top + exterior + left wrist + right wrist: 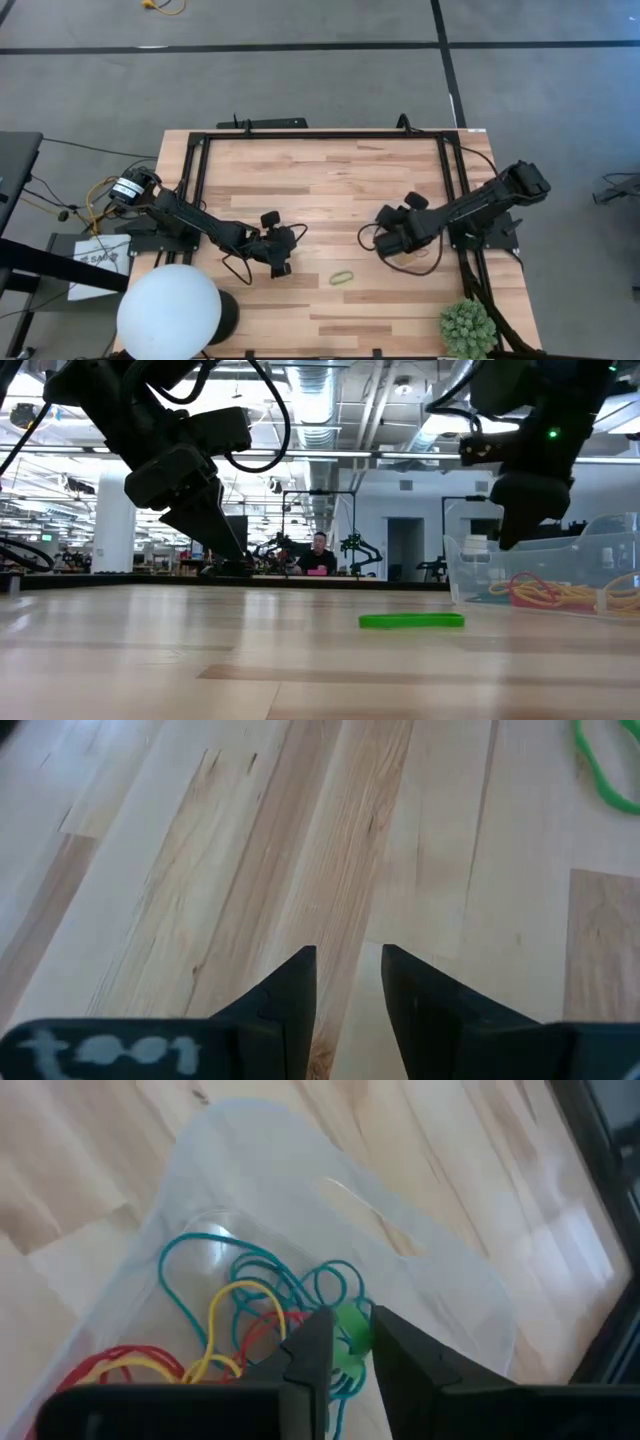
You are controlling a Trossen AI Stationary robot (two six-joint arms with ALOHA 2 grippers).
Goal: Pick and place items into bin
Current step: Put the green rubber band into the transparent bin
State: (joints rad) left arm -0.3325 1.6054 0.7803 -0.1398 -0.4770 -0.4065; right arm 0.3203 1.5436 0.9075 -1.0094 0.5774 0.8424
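The right wrist view shows inside the clear bin (300,1210): teal, yellow and red bands (240,1310) lie tangled there, and the right gripper (350,1342), above them, pinches a green band (352,1330) between narrowly parted fingers. The high view shows a second green loop (342,277) on the table (320,180), long axis three-to-nine, at three o'clock from the left gripper (279,266), whose fingers stand slightly apart, empty.
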